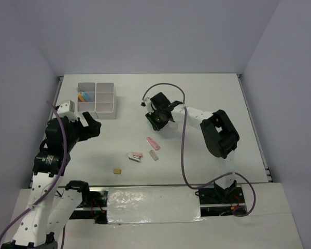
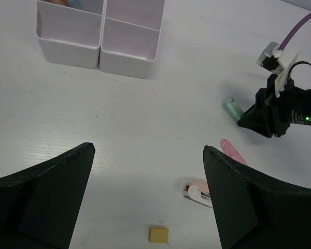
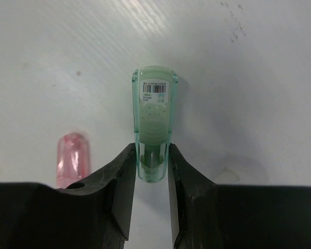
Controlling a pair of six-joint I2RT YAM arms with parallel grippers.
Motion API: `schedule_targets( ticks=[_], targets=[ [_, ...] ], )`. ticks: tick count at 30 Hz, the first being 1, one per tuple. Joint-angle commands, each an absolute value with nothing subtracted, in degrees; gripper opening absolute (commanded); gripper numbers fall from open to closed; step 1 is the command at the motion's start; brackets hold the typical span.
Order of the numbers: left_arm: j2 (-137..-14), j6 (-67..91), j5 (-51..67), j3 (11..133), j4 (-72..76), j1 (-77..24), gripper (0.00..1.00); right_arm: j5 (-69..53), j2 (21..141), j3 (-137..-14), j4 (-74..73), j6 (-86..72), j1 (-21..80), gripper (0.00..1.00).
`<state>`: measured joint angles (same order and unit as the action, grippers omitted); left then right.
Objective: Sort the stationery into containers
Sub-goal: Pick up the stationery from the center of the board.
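My right gripper (image 3: 153, 161) is shut on the cap end of a green highlighter (image 3: 154, 111), at or just above the table near its middle (image 1: 156, 120). A pink highlighter (image 3: 71, 158) lies in front of it. My left gripper (image 2: 149, 155) is open and empty, hovering above the table in front of the white divided box (image 2: 127, 49). Below it lie a tan block (image 2: 158, 234) and a white-and-pink stapler-like piece (image 2: 197, 192). In the top view the box (image 1: 104, 111) holds orange and blue items (image 1: 83, 96) in a left-hand compartment.
A small grey-tan piece (image 1: 154, 155) lies beside the stapler-like piece (image 1: 136, 156), with the pink highlighter (image 1: 153, 143) just behind. The right arm's purple cable (image 1: 184, 150) loops across the table. Walls enclose the table on three sides.
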<state>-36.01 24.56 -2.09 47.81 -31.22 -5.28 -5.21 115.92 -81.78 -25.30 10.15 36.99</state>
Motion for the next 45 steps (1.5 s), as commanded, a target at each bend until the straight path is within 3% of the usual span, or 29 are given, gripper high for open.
schedule_targets(
  ticks=[1, 6, 11, 20, 24, 32, 35, 36, 38, 39, 41, 44, 45],
  targets=[
    [-37.3, 27.9, 5.5, 46.8, -26.6, -5.0, 0.99, -11.3, 106.3, -79.4, -17.6, 7.5, 37.9, 0.0],
    [-37.3, 41.8, 21.5, 41.2, -9.6, -5.0, 0.99, -18.4, 95.8, -72.4, -9.3, 2.2, 41.9, 0.02],
    [-36.6, 55.9, 23.1, 36.0, 3.7, -5.4, 0.96, -17.7, 87.0, -66.7, -1.3, -4.6, 47.8, 0.02],
    [-38.0, 60.3, 23.8, 34.9, 7.6, -7.3, 0.91, -10.5, 85.8, -72.4, -2.5, -6.3, 56.1, 0.03],
    [-37.3, 59.0, 23.2, 35.4, 4.8, -7.4, 0.8, -9.4, 86.4, -75.2, -4.0, -6.5, 57.0, 0.03],
    [-38.1, 57.6, 25.1, 35.7, 4.5, -7.5, 0.71, -3.7, 90.6, -84.4, -10.4, -5.0, 59.6, 0.04],
    [-38.0, 56.6, 25.0, 36.4, 4.6, -7.6, 0.59, -1.8, 92.6, -87.4, -13.3, -3.8, 61.1, 0.04],
    [-37.8, 55.9, 24.8, 36.6, 4.2, -7.6, 0.45, -0.2, 93.9, -88.9, -15.0, -3.0, 61.9, 0.05],
    [-37.9, 54.9, 23.8, 37.8, 3.3, -7.6, 0.28, 1.6, 94.8, -90.0, -16.3, -2.4, 62.5, 0.05],
    [-38.0, 53.9, 23.6, 38.2, 2.7, -7.6, 0.09, 1.9, 95.1, -90.3, -16.8, -2.4, 62.7, 0.05],
    [-38.8, 52.7, 23.0, 39.4, 1.3, -7.6, 0.0, 1.8, 95.3, -90.1, -16.3, -2.6, 62.6, 0.08],
    [-39.8, 49.3, 19.4, 40.6, -1.8, -7.6, 0.0, 3.6, 93.7, -87.5, -14.2, -3.9, 62.3, 0.52],
    [-40.2, 48.4, 14.4, 41.0, -3.0, -7.6, 0.0, 4.6, 92.6, -86.1, -12.5, -4.6, 61.9, 0.99]
  ],
)
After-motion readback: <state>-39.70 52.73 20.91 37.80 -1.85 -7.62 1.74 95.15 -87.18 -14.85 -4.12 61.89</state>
